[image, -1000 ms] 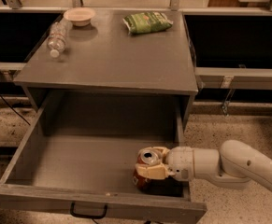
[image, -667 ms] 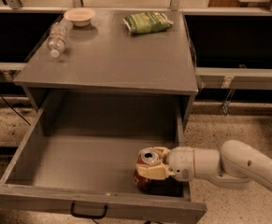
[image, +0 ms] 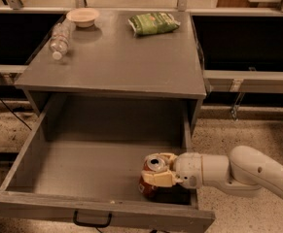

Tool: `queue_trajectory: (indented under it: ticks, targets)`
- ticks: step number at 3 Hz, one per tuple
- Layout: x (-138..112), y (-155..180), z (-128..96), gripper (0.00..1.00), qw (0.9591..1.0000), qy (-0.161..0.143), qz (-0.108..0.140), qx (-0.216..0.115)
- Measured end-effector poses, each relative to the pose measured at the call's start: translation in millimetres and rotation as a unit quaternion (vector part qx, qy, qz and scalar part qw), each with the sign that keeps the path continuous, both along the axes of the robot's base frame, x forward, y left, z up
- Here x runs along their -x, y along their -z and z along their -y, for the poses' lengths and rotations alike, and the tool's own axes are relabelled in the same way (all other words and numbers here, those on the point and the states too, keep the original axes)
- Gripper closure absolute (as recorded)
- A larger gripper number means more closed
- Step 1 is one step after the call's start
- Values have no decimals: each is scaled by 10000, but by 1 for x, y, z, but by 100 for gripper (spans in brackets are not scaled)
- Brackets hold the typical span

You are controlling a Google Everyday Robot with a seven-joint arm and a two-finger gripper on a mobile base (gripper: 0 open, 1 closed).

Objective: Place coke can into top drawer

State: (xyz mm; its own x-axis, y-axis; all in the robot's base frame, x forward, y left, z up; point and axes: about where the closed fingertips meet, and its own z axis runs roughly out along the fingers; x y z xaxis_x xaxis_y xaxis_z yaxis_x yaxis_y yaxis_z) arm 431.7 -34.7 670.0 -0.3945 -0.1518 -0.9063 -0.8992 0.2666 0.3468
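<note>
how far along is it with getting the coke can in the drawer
Done: the wide grey wooden top drawer is open and the small red aluminium coke can sits upright in its front right corner. In hand: the hand is letting go of the can. Left: withdraw.

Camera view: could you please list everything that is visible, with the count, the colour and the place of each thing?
coke can: one, red with silver top, upright in the front right corner of the top drawer
top drawer: one, grey, pulled open below the cabinet top
handle: one, black, on the drawer's front panel
cabinet top: one, grey, above the drawer
plastic bottle: one, clear, lying at the rear left of the cabinet top
bowl: one, cream, at the rear left, beside the bottle
snack bag: one, green, at the rear right of the cabinet top
arm: one, white, reaching in from the right
gripper: one, beige fingers, opening around the coke can inside the drawer
</note>
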Motion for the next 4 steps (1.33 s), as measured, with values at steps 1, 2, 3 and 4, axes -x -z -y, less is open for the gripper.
queue_trajectory:
  ticks: [1, 2, 3, 4]
  targets:
    - [0, 0, 0, 35, 10000, -1, 0, 0]
    - [0, 0, 0, 13, 10000, -1, 0, 0]
    - [0, 0, 0, 0, 10000, -2, 0, 0]
    - [0, 0, 0, 0, 10000, -2, 0, 0]
